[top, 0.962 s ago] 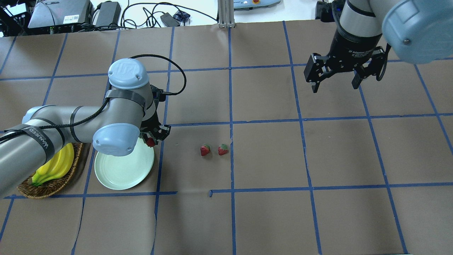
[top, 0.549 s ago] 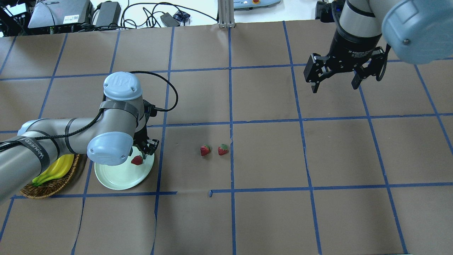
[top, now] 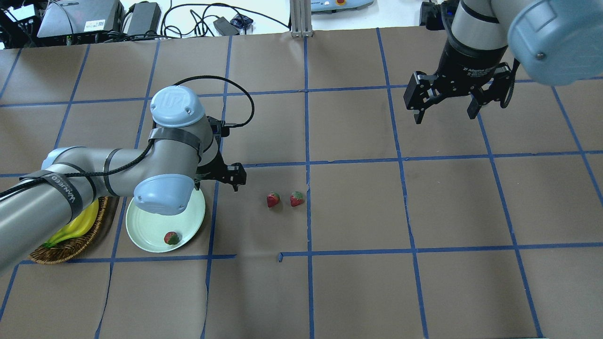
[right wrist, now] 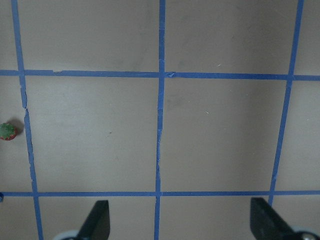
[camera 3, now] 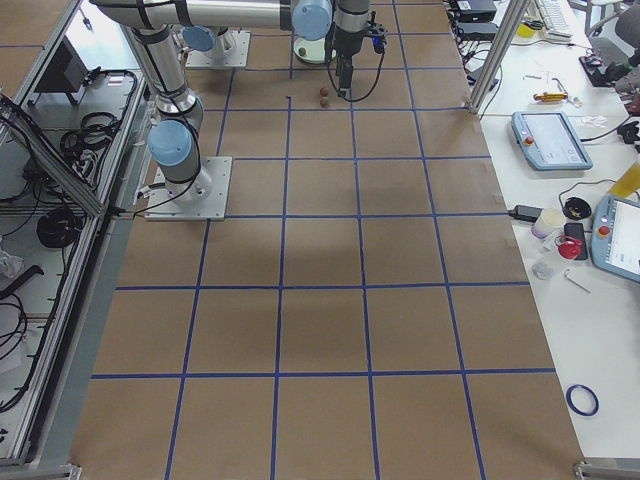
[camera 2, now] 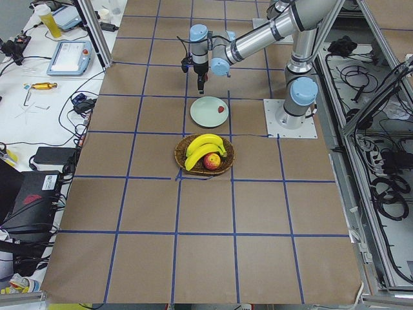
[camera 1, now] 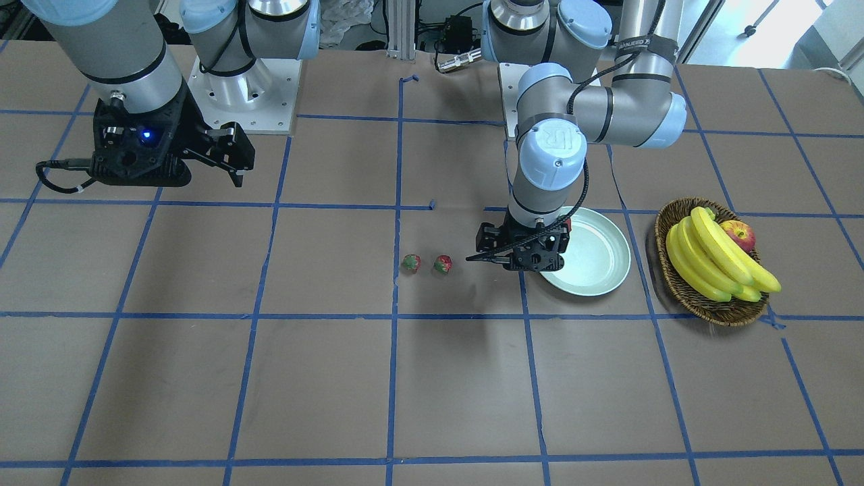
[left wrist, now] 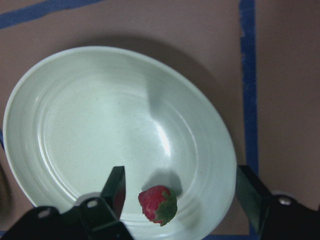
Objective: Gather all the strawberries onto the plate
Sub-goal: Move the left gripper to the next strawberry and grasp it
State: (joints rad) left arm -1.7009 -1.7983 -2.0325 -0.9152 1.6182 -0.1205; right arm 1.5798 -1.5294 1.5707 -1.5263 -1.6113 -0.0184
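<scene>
The pale mint plate [top: 150, 226] lies at the left. One strawberry [top: 171, 238] lies in it near its near rim, and shows in the left wrist view [left wrist: 157, 205] on the plate [left wrist: 100, 125]. My left gripper [top: 229, 178] is open and empty above the plate's far right edge; it also shows in the left wrist view [left wrist: 181, 172]. Two more strawberries [top: 272, 199] [top: 297, 198] lie side by side on the table to its right, also in the front view [camera 1: 411, 262] [camera 1: 442, 264]. My right gripper [top: 445, 113] is open and empty, high at the far right.
A brown wicker basket [top: 66, 249] with bananas [top: 75, 226] stands left of the plate; the front view shows an apple [camera 1: 738, 234] in it. The table is brown paper with a blue tape grid. Cables and devices lie beyond the far edge.
My left gripper opened and let go of the strawberry over the plate. The strawberry rolled to the plate's near rim. The gripper then moved right, off the plate's centre. The right arm held still.
</scene>
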